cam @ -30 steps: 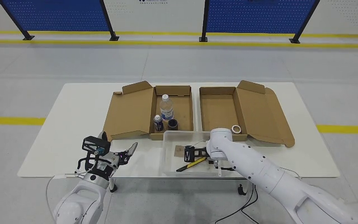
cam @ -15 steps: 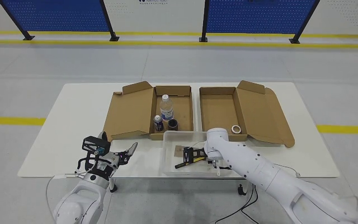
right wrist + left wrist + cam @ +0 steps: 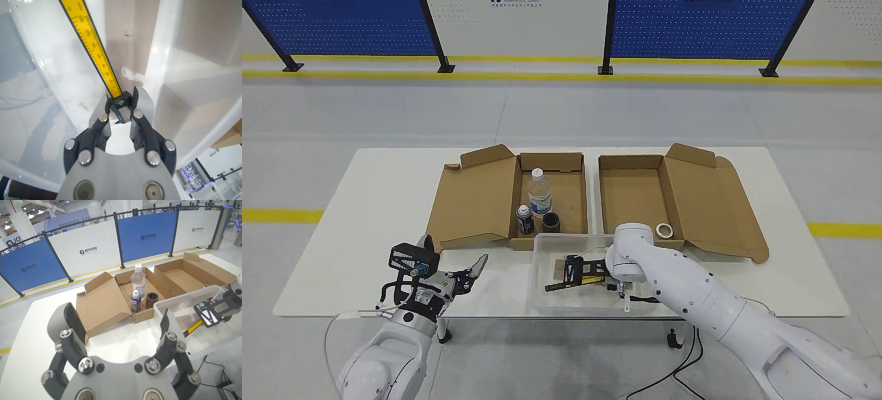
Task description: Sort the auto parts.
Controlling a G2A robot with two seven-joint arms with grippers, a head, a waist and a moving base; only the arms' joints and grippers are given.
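Observation:
My right gripper (image 3: 579,271) (image 3: 121,96) is shut on the dark head of a yellow caliper (image 3: 564,284) (image 3: 94,39). It holds the caliper inside the clear plastic bin (image 3: 541,252) at the table's front middle. In the left wrist view the caliper's yellow bar (image 3: 194,326) points out from the right gripper (image 3: 208,313) over the bin's floor. My left gripper (image 3: 453,257) (image 3: 117,311) stands open with nothing between its fingers, at the front left of the table, apart from the bin.
Two open cardboard boxes stand behind the bin. The left box (image 3: 567,195) holds a clear bottle (image 3: 539,190), a spray can (image 3: 525,218) and a dark cylinder (image 3: 550,222). The right box (image 3: 632,195) holds a tape roll (image 3: 665,230).
The right gripper has moved the caliper a little left and toward the far side of the bin, and the yellow bar lies flatter now. The left arm has not moved.

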